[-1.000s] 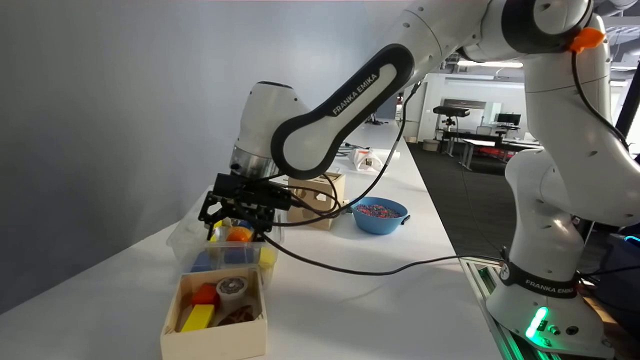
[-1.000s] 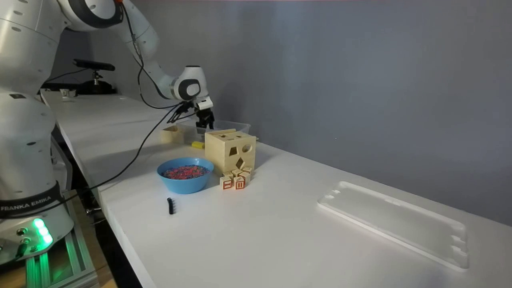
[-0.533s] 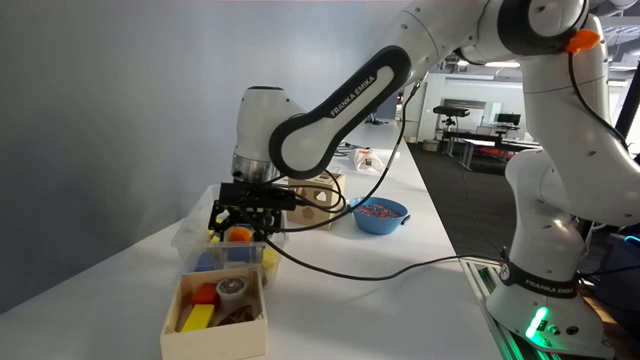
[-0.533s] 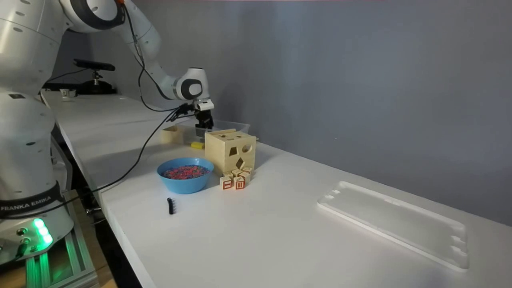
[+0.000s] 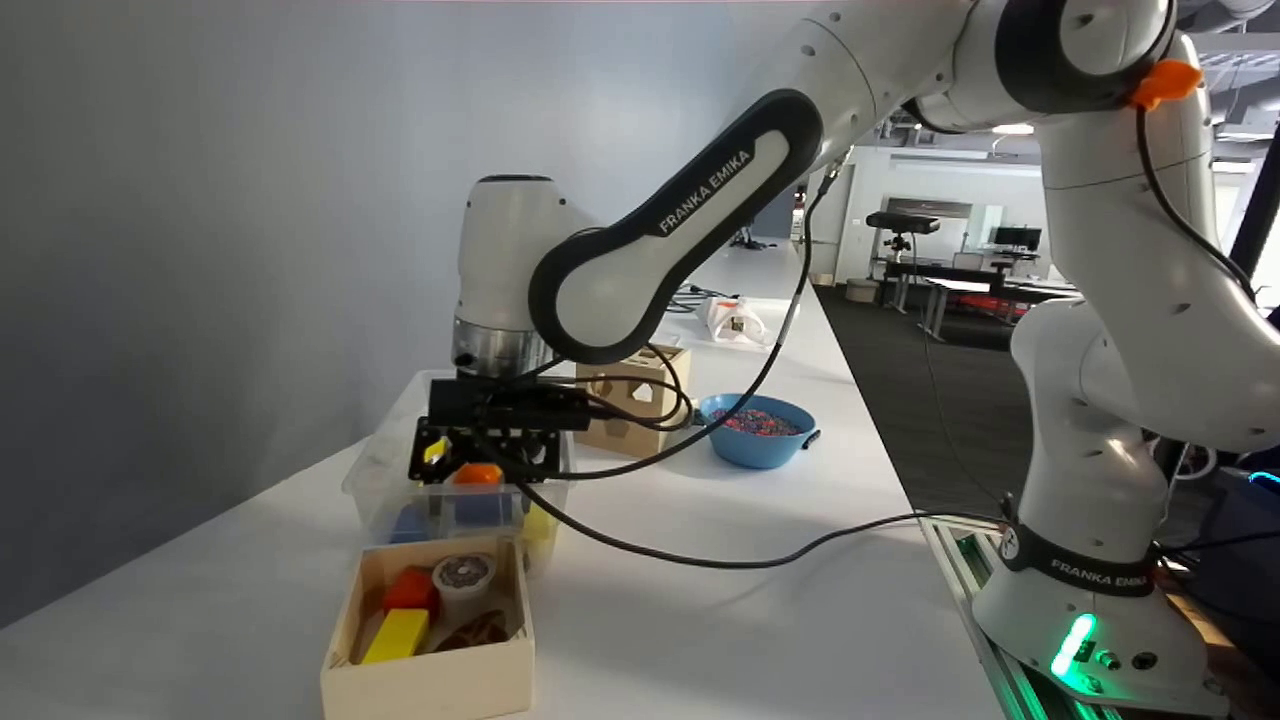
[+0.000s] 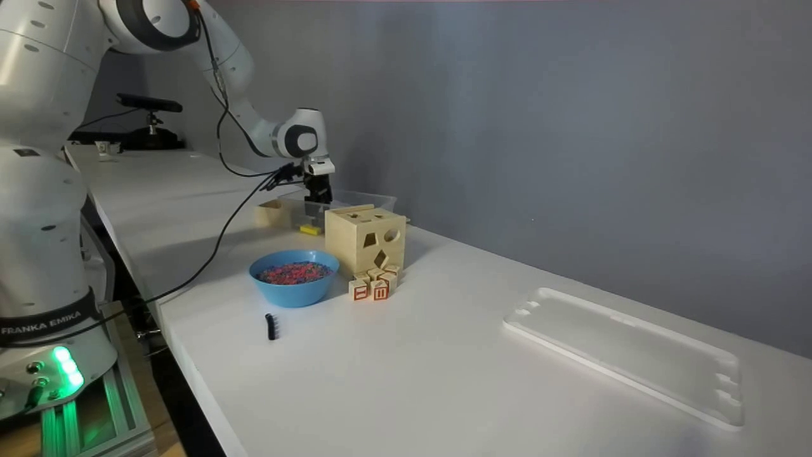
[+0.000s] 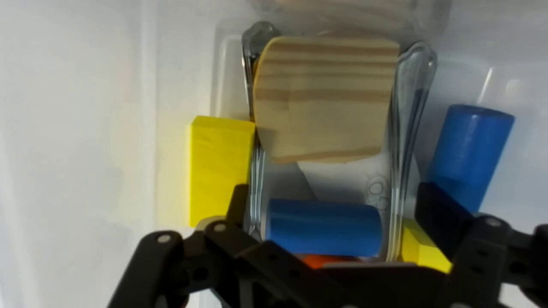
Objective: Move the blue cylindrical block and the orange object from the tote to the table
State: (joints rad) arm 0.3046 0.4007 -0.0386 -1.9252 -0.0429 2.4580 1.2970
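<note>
My gripper (image 7: 336,211) is open in the wrist view and reaches down into the translucent tote (image 7: 107,128). A blue cylindrical block (image 7: 323,226) lies on its side between the fingers, apart from both, inside a clear inner container. A second blue cylinder (image 7: 473,149) leans beside the right finger. The orange object (image 7: 323,260) is mostly hidden behind the gripper; it shows better in an exterior view (image 5: 478,474). The gripper (image 6: 318,197) and tote (image 6: 374,198) also show in an exterior view. The tote stands on the white table (image 5: 760,640).
A yellow block (image 7: 220,167) is by the left finger, another (image 7: 426,248) by the right. A striped wooden piece (image 7: 325,98) lies ahead. A wooden box (image 5: 430,680) with pieces, a shape-sorter cube (image 6: 365,238), a blue bowl (image 6: 294,292) and a white lid (image 6: 625,355) stand around.
The gripper has straightened from a tilt and sunk lower into the tote, with a small shift sideways in the last half second. The tote has shifted slightly.
</note>
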